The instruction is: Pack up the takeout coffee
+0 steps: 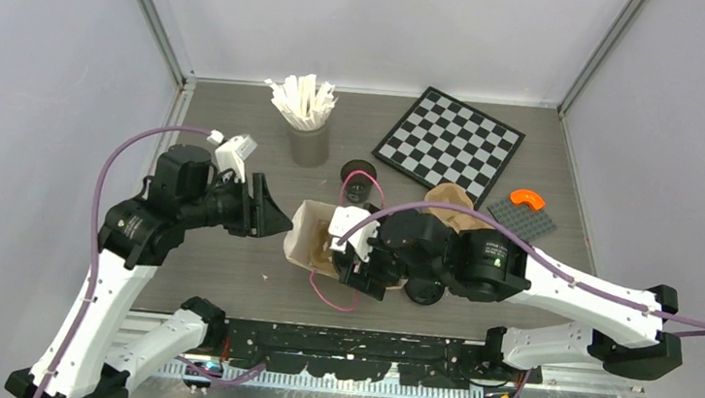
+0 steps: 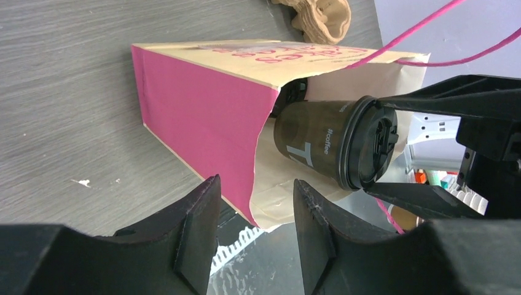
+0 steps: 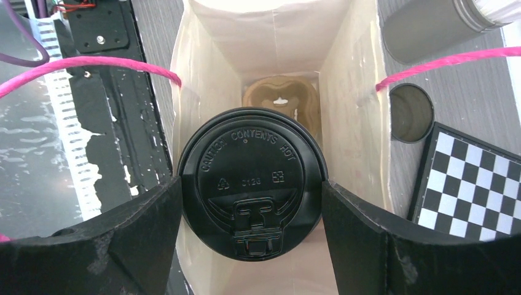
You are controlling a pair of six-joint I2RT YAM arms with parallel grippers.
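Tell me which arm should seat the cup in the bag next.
Right, probably. The right gripper is shut on the lidded cup, at the mouth of the bag, facing the carrier inside. The left gripper stands open beside the bag, holding nothing.

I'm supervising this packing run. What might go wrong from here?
The left tool stands open at the edge of the paper bag, so the unpinned bag may slide as the lidded cup goes in. The pink handle cord loops beside the right tool and may snag it.
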